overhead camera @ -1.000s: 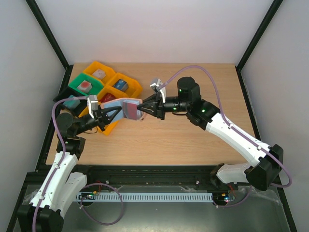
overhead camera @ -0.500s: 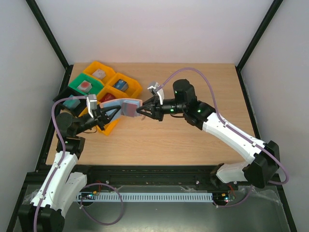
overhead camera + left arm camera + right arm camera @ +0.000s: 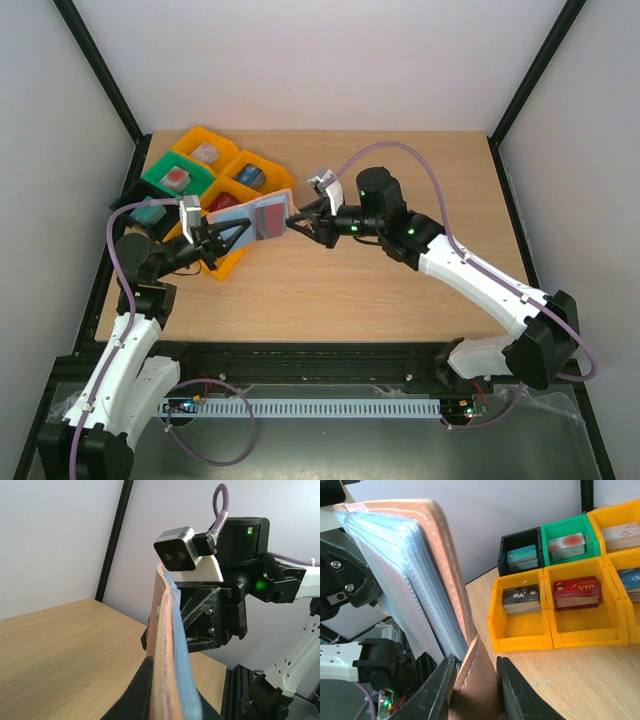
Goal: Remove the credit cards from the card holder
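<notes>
the card holder (image 3: 262, 218) hangs above the counter (image 3: 380, 300) beside the yellow trays (image 3: 232, 262), its credit cards inside pale blue sleeves. left jaws are pressed together on one edge; right jaws are part open around the tan flap. best to keep the left grip firm and peel the flap wide before reaching for a card. the left arm (image 3: 130, 340) and right arm (image 3: 470, 275) reach inward, wrists facing.

Bright, even, diffuse light fills all three views. The table (image 3: 400, 300) shows no glare, only faint soft shadows under the card holder (image 3: 262, 220) and the arms (image 3: 470, 270). In the left wrist view the card holder blurs toward the lens. In the right wrist view the trays (image 3: 555, 625) behind the card holder stay sharp.
</notes>
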### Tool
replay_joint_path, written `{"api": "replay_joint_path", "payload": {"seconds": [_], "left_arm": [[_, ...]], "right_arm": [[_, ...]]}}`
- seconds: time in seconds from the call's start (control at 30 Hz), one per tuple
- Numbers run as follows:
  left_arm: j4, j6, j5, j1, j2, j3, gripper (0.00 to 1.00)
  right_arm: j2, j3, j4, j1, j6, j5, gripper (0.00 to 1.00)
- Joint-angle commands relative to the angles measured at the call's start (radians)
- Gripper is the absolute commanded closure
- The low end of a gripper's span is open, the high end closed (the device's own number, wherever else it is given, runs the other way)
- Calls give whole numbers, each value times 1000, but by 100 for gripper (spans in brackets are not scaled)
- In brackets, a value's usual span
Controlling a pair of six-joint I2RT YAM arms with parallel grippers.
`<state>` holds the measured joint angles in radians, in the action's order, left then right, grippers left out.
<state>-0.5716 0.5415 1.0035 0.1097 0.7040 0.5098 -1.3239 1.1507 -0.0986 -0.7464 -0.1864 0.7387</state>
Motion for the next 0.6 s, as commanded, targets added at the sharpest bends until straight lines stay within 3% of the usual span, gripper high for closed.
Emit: {"api": "replay_joint_path", "payload": {"seconds": [0.0, 0.57], "left_arm": [[-59, -17, 45, 0, -7, 31, 98], [-20, -31, 43, 33, -7, 20, 98]], "right_arm": [[29, -10, 54, 2, -4, -65, 80], [-10, 8, 105, 1, -47, 127, 58]]}}
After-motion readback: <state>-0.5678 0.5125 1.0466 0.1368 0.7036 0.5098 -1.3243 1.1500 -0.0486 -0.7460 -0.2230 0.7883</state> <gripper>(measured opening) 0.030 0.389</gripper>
